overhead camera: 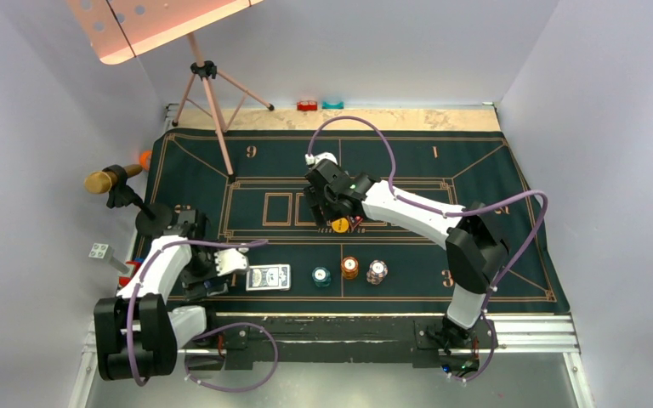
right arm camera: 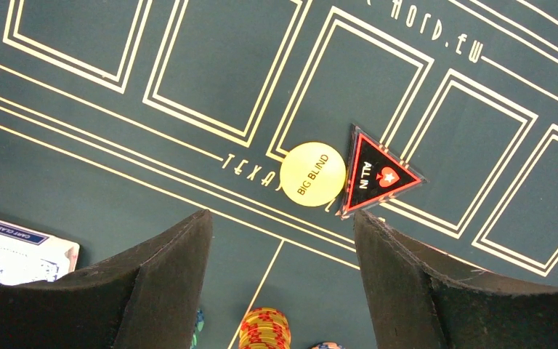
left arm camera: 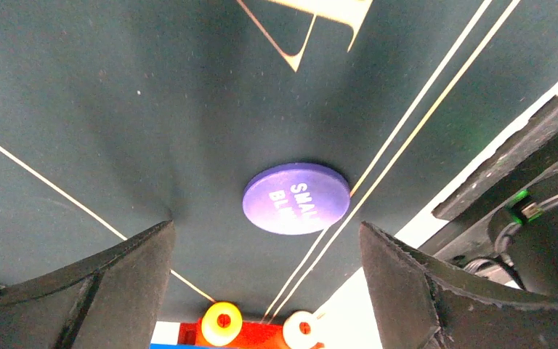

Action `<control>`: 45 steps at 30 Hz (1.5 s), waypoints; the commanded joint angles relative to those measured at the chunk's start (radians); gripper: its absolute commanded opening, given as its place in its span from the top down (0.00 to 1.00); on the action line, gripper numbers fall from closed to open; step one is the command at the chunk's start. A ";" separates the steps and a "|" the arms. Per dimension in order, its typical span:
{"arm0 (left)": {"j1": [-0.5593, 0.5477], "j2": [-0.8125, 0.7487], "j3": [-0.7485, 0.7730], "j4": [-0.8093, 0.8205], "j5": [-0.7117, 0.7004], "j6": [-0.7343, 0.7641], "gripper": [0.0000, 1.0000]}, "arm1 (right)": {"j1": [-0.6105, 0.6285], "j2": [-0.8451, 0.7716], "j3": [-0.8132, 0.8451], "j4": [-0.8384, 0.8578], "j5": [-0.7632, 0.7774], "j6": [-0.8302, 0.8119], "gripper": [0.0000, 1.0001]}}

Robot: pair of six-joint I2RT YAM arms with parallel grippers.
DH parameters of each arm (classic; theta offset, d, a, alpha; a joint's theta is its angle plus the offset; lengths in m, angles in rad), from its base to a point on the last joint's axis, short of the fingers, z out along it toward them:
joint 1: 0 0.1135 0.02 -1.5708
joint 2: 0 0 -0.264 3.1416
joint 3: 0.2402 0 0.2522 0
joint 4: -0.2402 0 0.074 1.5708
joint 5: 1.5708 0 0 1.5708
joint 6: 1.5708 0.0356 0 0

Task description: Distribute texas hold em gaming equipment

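The left arm (overhead camera: 158,268) and right arm (overhead camera: 408,211) are showing white shells and black joints; purple cables (overhead camera: 357,119) are looping along them; black wedge fingers (right arm camera: 421,291) are looking rough-edged.

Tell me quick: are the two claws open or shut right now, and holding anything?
Left gripper: open, holding nothing; the blue disc lies free ahead of it.
Right gripper: open, holding nothing; the yellow disc lies free ahead of it.

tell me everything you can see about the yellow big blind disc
The flat round yellow plastic-looking disc reads BIG BLIND in dark letters. It lies flat on the green gold-lined felt mat, covering part of its gold lettering, its edge at or touching the black red-edged triangular ALL IN marker. Nothing grips it.
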 commanded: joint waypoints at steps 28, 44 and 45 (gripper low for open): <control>-0.017 0.219 -0.003 0.523 -0.127 -0.189 0.00 | -0.026 -0.081 0.000 0.051 0.062 0.007 0.26; -0.066 0.113 0.112 0.375 0.014 -0.321 0.00 | -0.027 -0.082 -0.021 0.088 0.036 0.010 0.28; -0.073 0.114 0.114 0.363 0.016 -0.329 0.00 | -0.027 -0.084 -0.025 0.090 0.036 0.010 0.28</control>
